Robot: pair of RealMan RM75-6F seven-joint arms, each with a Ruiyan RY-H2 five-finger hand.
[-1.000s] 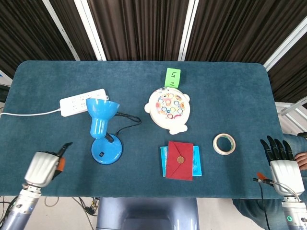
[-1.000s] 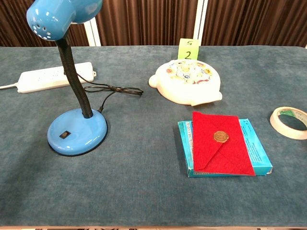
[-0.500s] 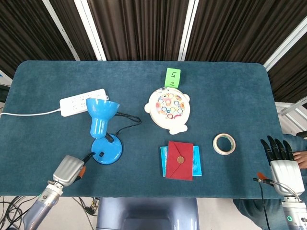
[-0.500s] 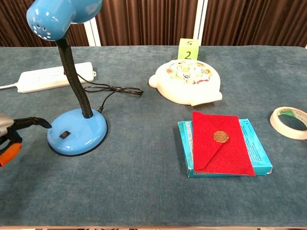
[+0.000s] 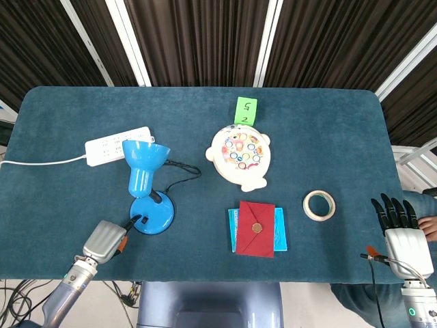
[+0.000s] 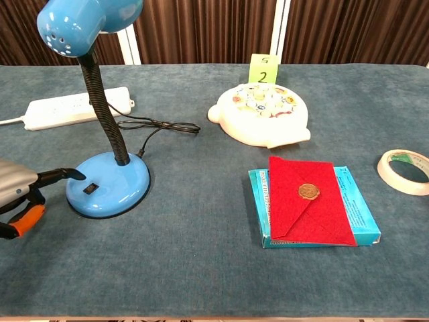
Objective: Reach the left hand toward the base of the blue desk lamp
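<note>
The blue desk lamp stands at the table's left, its round base (image 5: 153, 215) (image 6: 110, 182) carrying a small black switch (image 6: 89, 188) and its shade (image 5: 145, 158) raised on a black neck. My left hand (image 5: 106, 239) (image 6: 20, 194) is just left of the base and holds nothing. One black finger (image 6: 67, 174) stretches out over the base's left rim, near the switch. Another finger, with an orange pad, shows below the silver back of the hand. Whether the fingertip touches the base is unclear. My right hand (image 5: 401, 232) hovers at the table's right edge with its fingers spread.
A white power strip (image 5: 117, 144) lies behind the lamp, whose black cord (image 6: 157, 127) loops across the cloth. A round white toy (image 5: 240, 155), a green number card (image 5: 245, 111), a red envelope (image 5: 256, 227) on a teal box and a tape roll (image 5: 319, 204) lie further right.
My left hand has moved right from the table's left front edge until its outstretched finger reached the lamp base. The right hand has stayed still.
</note>
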